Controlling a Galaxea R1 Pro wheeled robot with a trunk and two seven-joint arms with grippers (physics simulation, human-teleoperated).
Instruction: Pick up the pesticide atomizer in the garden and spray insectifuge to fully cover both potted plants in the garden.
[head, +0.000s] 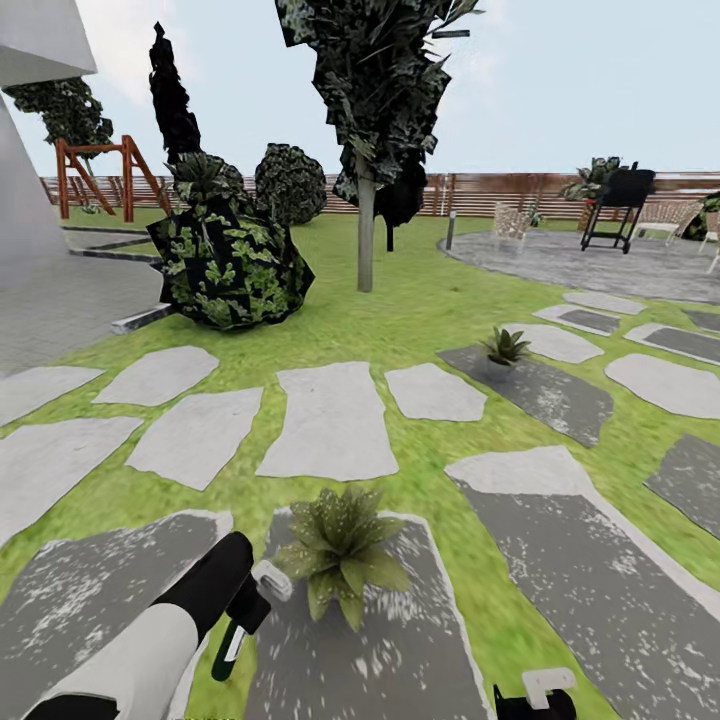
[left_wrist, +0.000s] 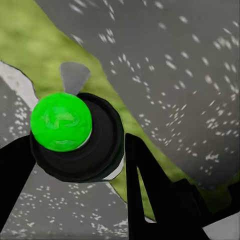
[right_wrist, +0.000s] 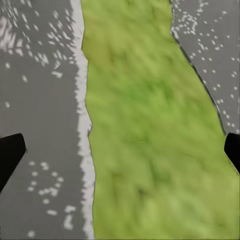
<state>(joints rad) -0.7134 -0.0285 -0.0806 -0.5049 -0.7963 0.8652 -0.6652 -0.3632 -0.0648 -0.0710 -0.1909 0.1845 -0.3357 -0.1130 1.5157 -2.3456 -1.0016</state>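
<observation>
I look over a bright green lawn (head: 420, 310) set with irregular grey stepping slabs (head: 330, 420). Behind stand a brown slatted wooden fence (head: 480, 190), a red-brown wooden swing frame (head: 100, 170), a black wheeled grill (head: 620, 200) on grey paving, under pale sky.

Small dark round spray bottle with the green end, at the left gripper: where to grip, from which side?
Grip the spray bottle across its dark round body, jaws on opposite curved sides, as the left gripper has it. Approach opposite the pale nozzle, leaving that facing the olive-green potted plant.
</observation>
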